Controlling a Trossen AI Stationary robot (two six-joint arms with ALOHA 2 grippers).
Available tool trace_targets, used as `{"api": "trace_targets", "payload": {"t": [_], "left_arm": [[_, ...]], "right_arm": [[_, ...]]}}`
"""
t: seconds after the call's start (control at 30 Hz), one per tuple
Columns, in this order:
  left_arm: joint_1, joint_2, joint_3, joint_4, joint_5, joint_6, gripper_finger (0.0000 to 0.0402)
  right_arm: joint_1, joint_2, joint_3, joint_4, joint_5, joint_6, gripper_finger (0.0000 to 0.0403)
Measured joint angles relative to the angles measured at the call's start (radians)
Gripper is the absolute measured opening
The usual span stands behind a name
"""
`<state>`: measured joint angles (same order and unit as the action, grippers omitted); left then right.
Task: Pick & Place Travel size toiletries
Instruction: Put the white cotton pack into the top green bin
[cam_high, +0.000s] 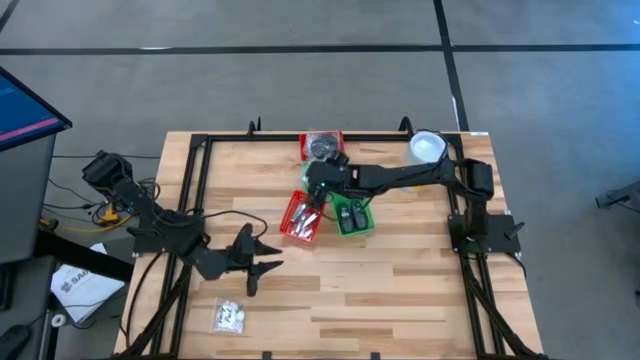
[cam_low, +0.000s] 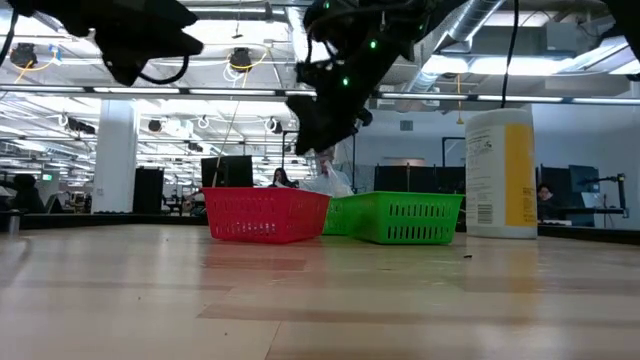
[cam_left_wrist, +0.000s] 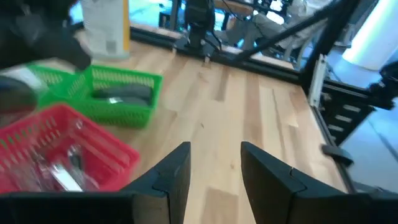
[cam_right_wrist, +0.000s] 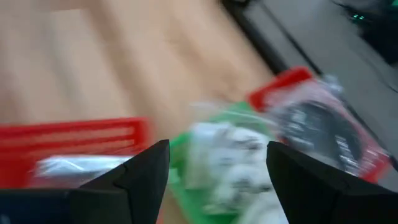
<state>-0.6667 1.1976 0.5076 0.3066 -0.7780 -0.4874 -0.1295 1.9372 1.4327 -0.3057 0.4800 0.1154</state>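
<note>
The right end effector (cam_right_wrist: 217, 180) is holding its two dark fingers (cam_right_wrist: 140, 174) wide apart. Between them a clear packet with white contents (cam_right_wrist: 227, 165) is showing, lying over green mesh (cam_right_wrist: 186, 146), with neither finger visibly touching it. A red basket (cam_right_wrist: 68, 146) holding a silvery sachet (cam_right_wrist: 78, 167) is sitting beside it. Another red basket (cam_right_wrist: 292, 84), filled with dark round discs (cam_right_wrist: 320, 130) under clear wrap, is lying beyond, on the wooden desk (cam_right_wrist: 124, 68).

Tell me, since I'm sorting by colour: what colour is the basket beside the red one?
Green basket, clearest in the low view.
</note>
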Motion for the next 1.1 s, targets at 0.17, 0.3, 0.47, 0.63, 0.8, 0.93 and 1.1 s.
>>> {"api": "trace_targets", "payload": {"t": [0.17,0.3,0.47,0.63,0.8,0.93,1.1], "left_arm": [[-0.077,0.000,0.000,-0.077,0.082,-0.155,0.0131],[-0.150,0.000,0.000,-0.108,0.241,-0.302,0.0131],[-0.241,0.000,0.000,-0.170,0.364,-0.481,0.0130],[-0.316,0.000,0.000,-0.346,0.375,-0.721,0.0122],[-0.379,0.000,0.000,-0.393,0.417,-0.926,0.0118],[-0.406,0.000,0.000,-0.479,0.420,-1.025,0.0118],[-0.408,0.000,0.000,-0.570,0.464,-1.135,0.0118]], "right_arm": [[0.096,-0.013,0.001,-0.023,-0.087,-0.078,0.0255],[0.171,-0.013,0.001,-0.040,-0.094,-0.096,0.0255],[0.244,-0.013,0.001,-0.059,-0.090,-0.082,0.0255],[0.307,-0.013,0.001,-0.053,-0.093,-0.012,0.0255],[0.343,-0.013,0.001,-0.053,-0.090,0.008,0.0255],[0.366,-0.014,0.001,-0.053,-0.091,0.009,0.0255],[0.371,-0.014,0.001,-0.053,-0.091,-0.007,0.0255]]}}
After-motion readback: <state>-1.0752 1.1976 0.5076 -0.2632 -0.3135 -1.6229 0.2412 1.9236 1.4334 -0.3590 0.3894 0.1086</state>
